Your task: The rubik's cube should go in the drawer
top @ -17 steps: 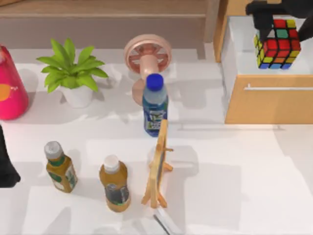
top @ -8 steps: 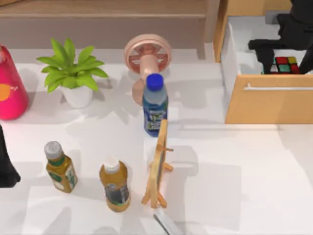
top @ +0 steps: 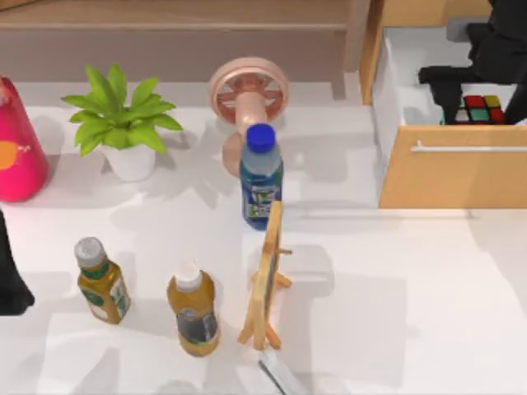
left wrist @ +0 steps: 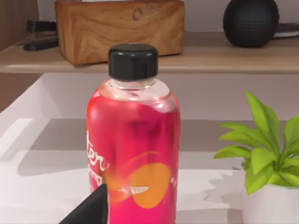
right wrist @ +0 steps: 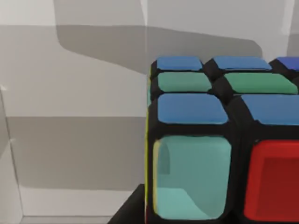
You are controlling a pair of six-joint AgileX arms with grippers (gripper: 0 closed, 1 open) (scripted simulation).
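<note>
Looking down from the top camera, you find the rubik's cube (top: pixel 481 109) low inside the drawer (top: pixel 395 99), just behind the wooden front panel, so that only its upper face shows above the panel's edge. The drawer stands pulled out at the table's right rear, with its thin silver bar handle (top: pixel 469 149) running across the front. Your right gripper (top: pixel 476 82) reaches into the drawer directly over the cube, its dark body covering part of the white interior. Whether its fingers are spread or pinching the cube, you cannot tell from above. In the right wrist view the cube (right wrist: pixel 219 140) sits very close to the lens, with blue, green, pale cyan and red stickers in a black grid, and the drawer's white wall (right wrist: pixel 70 93) behind it.

Your left arm is parked at the table's left edge, where a dark part of it (top: pixel 12 280) shows near the front. Its wrist camera faces the pink bottle (left wrist: pixel 133 140) with a black cap, and the potted plant (left wrist: pixel 266 158) stands beside that. A dark fingertip (left wrist: pixel 91 207) shows in front of the bottle, but you cannot tell how the fingers stand.

Elsewhere on the table you see a pink fan (top: pixel 249 95), a blue-capped bottle (top: pixel 262 177), two amber bottles (top: pixel 103 281) (top: pixel 193 309) and a small wooden easel (top: pixel 268 276).
</note>
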